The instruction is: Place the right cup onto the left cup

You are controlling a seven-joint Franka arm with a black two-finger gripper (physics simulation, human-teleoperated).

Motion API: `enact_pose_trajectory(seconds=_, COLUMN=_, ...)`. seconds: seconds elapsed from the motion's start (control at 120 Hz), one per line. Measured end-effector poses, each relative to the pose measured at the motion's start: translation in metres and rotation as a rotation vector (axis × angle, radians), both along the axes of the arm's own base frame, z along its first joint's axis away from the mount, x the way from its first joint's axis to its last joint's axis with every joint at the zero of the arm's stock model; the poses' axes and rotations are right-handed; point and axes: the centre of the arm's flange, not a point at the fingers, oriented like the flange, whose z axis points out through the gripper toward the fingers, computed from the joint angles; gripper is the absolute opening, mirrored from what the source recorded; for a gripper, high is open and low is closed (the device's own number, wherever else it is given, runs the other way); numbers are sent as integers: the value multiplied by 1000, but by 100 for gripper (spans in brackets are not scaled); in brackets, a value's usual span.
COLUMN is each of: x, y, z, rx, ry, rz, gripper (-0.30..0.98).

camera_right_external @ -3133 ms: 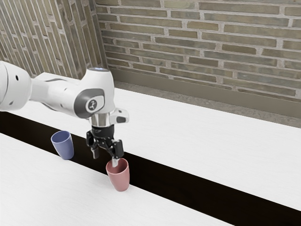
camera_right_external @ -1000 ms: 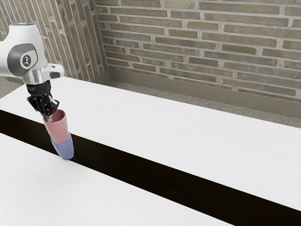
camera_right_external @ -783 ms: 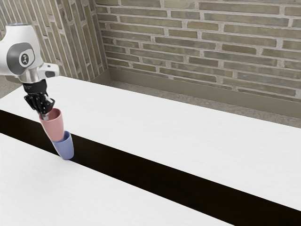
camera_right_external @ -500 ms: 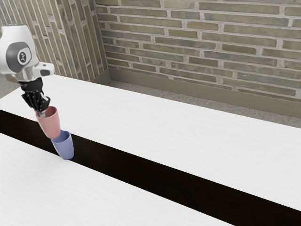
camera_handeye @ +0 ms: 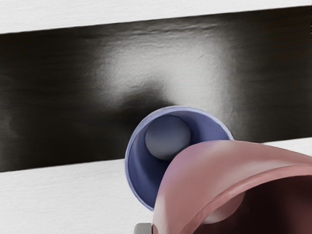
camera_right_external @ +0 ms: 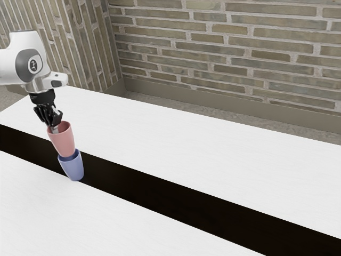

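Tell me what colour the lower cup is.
The lower cup is blue; it shows best in the wrist view.

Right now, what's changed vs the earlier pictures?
End effector has taken hold of the pink cup, lifted it and carried it toward the exterior view's left, partly over the blue cup. Latest shift: slightly back toward the exterior view's right. Blue cup unmoved.

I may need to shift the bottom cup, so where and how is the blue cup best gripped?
Probably by its rim, coming down from above, one finger inside and one outside: the blue cup stands upright, mouth up, with a thin wall. I'd choose the side of the rim that the pink cup doesn't overhang.
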Motion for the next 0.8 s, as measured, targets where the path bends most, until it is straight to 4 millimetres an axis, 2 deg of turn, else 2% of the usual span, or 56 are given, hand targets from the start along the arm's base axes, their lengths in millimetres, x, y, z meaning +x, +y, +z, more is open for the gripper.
enact_pose_trajectory(seconds=0.517, x=5, y=12, z=-26, rx=-33, ry=18, rz=-12, gripper=-10)
enact_pose_trajectory(seconds=0.8, x=15, y=14, z=-31, rx=-32, ry=11, rz=-23, gripper=-8)
